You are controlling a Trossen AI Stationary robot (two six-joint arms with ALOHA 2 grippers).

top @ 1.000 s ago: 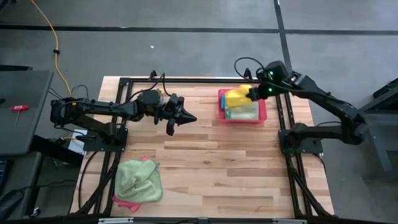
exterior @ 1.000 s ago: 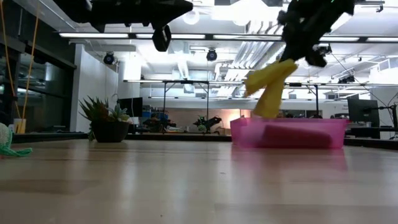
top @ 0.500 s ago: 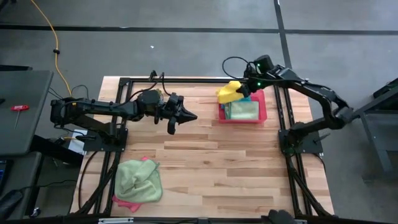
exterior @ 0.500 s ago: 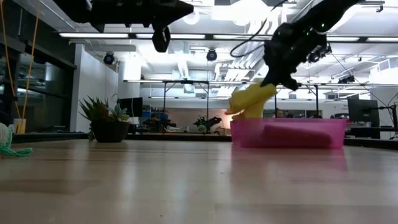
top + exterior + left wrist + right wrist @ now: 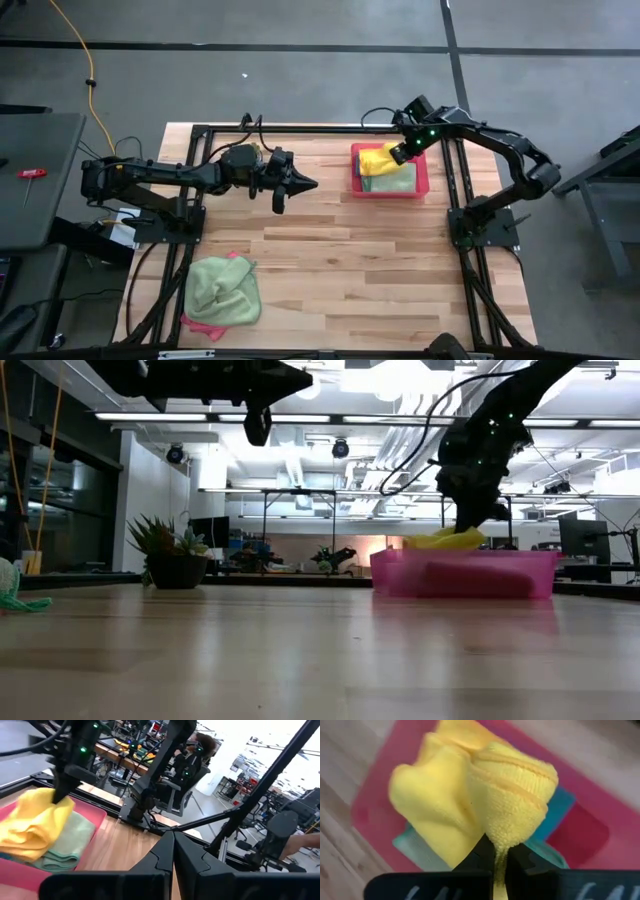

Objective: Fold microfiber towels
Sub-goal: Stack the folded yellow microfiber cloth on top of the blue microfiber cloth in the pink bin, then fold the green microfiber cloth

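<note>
The right tool (image 5: 398, 155) is over the pink tray (image 5: 420, 187) at the far right part of the counter (image 5: 340, 260), and its fingers are pinching a bunch of the yellow towel (image 5: 378, 158). This towel rests on a light green towel (image 5: 395, 181) inside the tray, and a teal towel (image 5: 560, 815) is also there under it. The left tool (image 5: 303, 184) hangs above the counter's far middle part, with its fingers pressed together and nothing between them. Another light green towel (image 5: 224, 288) lies crumpled on a pink towel (image 5: 203, 327) at the near left corner.
</note>
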